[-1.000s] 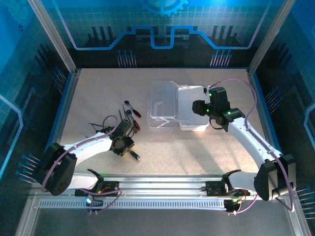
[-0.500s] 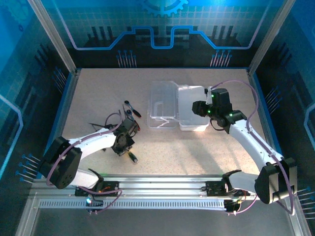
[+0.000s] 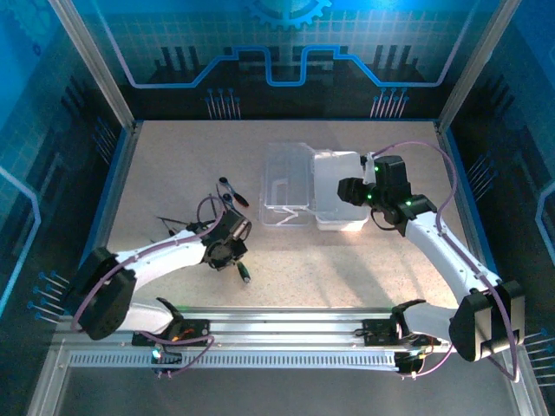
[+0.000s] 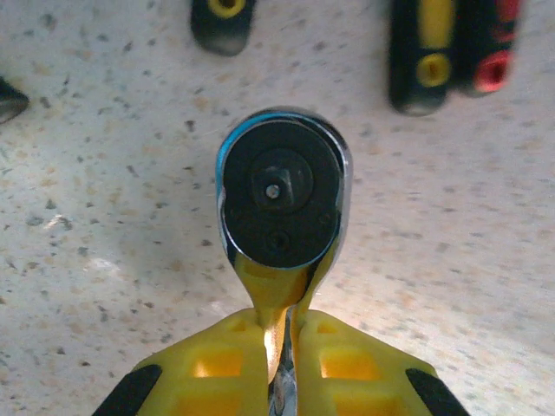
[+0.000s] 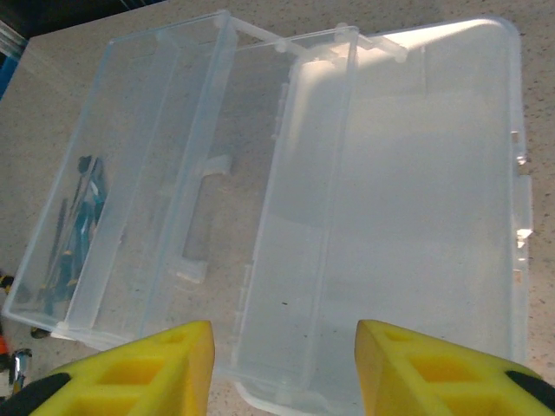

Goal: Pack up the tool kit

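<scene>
The tool kit's clear plastic case (image 3: 338, 204) lies open at the table's middle right, lid (image 3: 286, 182) folded out to its left. My right gripper (image 3: 351, 191) hovers over the case, open, nothing between its yellow fingers (image 5: 165, 360); below them the case's base (image 5: 416, 199) looks bare. My left gripper (image 3: 227, 247) is shut on the silver ratchet wrench (image 4: 279, 206), pinching its neck just behind the round head (image 4: 282, 347). The wrench handle (image 3: 244, 273) sticks out toward the near edge. Screwdrivers (image 3: 230, 192) lie just beyond.
Black handle ends with yellow (image 4: 425, 61) and red (image 4: 490, 43) caps lie close ahead of the wrench head, another (image 4: 224, 17) to the left. Thin dark tools (image 3: 173, 224) lie just beyond the left arm. Blue tool shapes (image 5: 82, 208) show through the lid. A raised blue rim (image 3: 113, 199) bounds the table.
My left gripper has closed onto the ratchet wrench and shifted slightly right with it. The right arm has barely moved.
</scene>
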You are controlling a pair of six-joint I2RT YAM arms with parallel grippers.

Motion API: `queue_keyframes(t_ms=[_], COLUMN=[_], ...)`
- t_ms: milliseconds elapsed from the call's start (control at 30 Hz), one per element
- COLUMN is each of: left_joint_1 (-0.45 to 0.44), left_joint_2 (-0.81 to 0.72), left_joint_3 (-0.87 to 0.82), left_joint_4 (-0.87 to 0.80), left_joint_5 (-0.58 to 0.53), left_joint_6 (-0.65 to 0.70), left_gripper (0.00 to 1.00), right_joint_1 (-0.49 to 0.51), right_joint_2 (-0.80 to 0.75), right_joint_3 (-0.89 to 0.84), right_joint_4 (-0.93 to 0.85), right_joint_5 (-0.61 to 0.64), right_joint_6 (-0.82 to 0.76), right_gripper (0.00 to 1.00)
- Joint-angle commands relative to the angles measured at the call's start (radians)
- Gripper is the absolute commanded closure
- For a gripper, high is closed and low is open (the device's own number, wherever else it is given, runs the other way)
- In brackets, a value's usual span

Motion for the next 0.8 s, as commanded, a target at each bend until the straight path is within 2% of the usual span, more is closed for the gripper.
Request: queue_keyframes(t_ms=[0, 300, 433, 533, 767], left_joint_1=[-0.003, -0.003, 0.000, 0.003, 0.017], left_joint_2=[-0.062, -0.098, -0.101, -0.101, -0.102], left_joint_3=[-0.016, 0.018, 0.052, 0.065, 0.070], left_joint_4=[0.033, 0.042, 0.050, 0.067, 0.088], left_joint_5=[-0.007, -0.008, -0.010, -0.006, 0.011], left_joint_6=[0.015, 0.053, 0.086, 0.090, 0.102], left_gripper=[0.98, 1.00, 0.99, 1.00, 1.00], right_joint_1=[0.019, 0.133, 0.200, 0.242, 0.468], right_joint_2=[-0.014, -0.026, -0.066, -0.089, -0.022], right_joint_3=[-0.001, -0.035, -0.107, -0.146, -0.178], right_joint_4=[0.022, 0.037, 0.084, 0.103, 0.183], right_joint_5=[-0.073, -0.177, -0.236, -0.258, -0.219], right_joint_6=[0.011, 0.006, 0.001, 0.018, 0.085], right_gripper=[0.52, 0.48, 0.41, 0.39, 0.36])
